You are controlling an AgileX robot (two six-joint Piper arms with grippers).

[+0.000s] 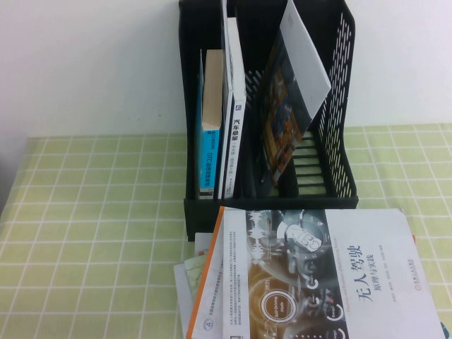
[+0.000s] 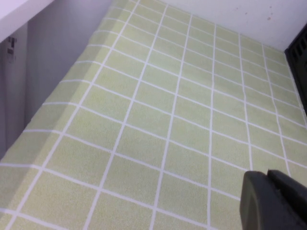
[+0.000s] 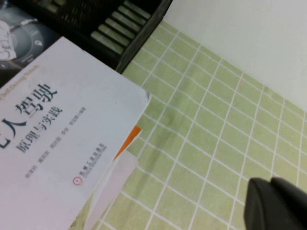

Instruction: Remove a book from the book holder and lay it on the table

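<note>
The book (image 1: pixel 318 275), half dark with circular graphics and half pale with a black Chinese title, lies flat on the green grid table (image 1: pixel 92 233) in front of the black book holder (image 1: pixel 339 106). It rests on top of other books. The right wrist view shows its pale half (image 3: pixel 57 129), the book holder's slotted base (image 3: pixel 120 28), and my right gripper (image 3: pixel 271 184), shut and empty over bare cloth to the right of the book. My left gripper (image 2: pixel 267 175) is shut and empty above bare table (image 2: pixel 144 120) to the left of the book holder (image 2: pixel 300 52). Neither gripper appears in the high view.
In the holder stand a blue-spined book (image 1: pixel 209 155), a white book (image 1: pixel 236 120) and a dark-covered book (image 1: pixel 282 120) leaning in the right slot. Under the lying book are a white orange-edged book (image 1: pixel 205 282) and loose papers (image 1: pixel 185 279). A white wall stands behind.
</note>
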